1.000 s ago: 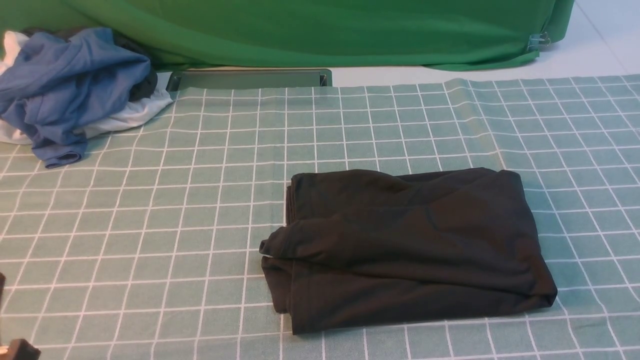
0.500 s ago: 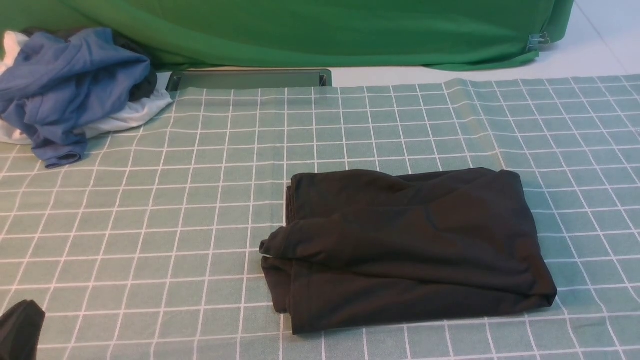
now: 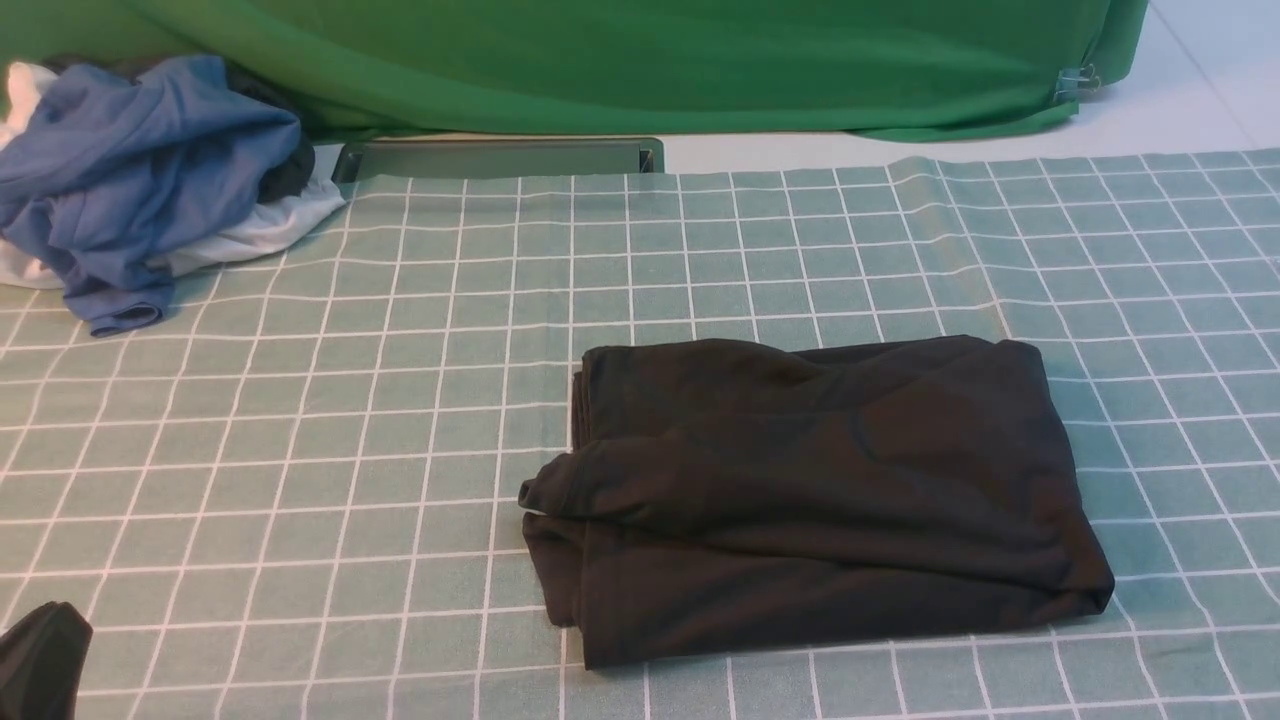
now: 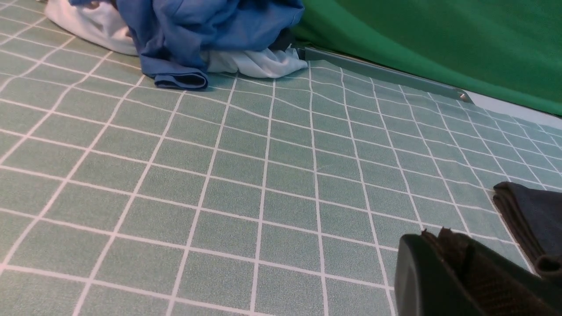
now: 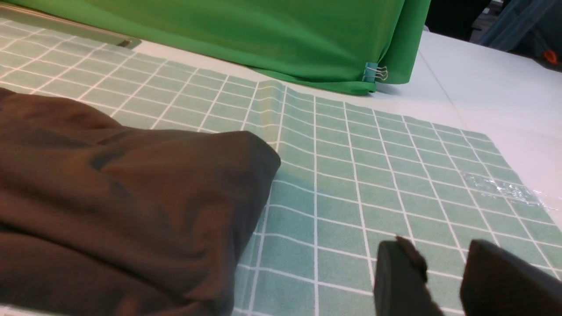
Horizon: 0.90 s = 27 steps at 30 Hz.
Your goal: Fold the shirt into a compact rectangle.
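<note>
Folded black soft-knit shirt [image 3: 815, 495] lies on green grid-checked counter cloth [image 3: 300, 420]; left gripper [image 4: 456, 272] jaws closed, empty (right gripper [image 5: 443, 276] parted, empty).

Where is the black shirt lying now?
In the front view the shirt lies folded on the checked cloth, right of centre and near the robot, far from the blue and white clothes at far left.

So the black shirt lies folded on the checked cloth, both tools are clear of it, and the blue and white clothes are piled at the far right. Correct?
One thing is off: the blue and white clothes are piled at the far left, not the far right, as the front view shows. The rest holds: the black shirt lies folded on the checked cloth, and the left tool and right tool are clear of it.
</note>
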Available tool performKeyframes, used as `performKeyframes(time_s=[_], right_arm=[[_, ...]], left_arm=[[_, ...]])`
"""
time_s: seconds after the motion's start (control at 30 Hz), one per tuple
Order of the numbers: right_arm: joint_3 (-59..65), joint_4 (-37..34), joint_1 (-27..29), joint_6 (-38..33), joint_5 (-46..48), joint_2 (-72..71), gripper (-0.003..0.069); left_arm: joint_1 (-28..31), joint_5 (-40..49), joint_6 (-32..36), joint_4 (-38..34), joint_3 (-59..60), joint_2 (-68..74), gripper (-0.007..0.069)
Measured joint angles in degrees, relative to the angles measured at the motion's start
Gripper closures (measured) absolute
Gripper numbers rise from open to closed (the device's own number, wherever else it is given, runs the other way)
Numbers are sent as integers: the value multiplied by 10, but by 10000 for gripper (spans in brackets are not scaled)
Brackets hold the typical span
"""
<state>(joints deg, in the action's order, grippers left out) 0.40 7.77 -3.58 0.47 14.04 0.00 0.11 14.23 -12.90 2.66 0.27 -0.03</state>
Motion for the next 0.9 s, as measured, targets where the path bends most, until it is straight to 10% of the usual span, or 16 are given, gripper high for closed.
performKeyframes(time_s=[0.9], right_arm=[[0, 0, 0, 0, 0, 0, 420]], left_arm=[[0, 0, 9, 0, 0, 0, 607]])
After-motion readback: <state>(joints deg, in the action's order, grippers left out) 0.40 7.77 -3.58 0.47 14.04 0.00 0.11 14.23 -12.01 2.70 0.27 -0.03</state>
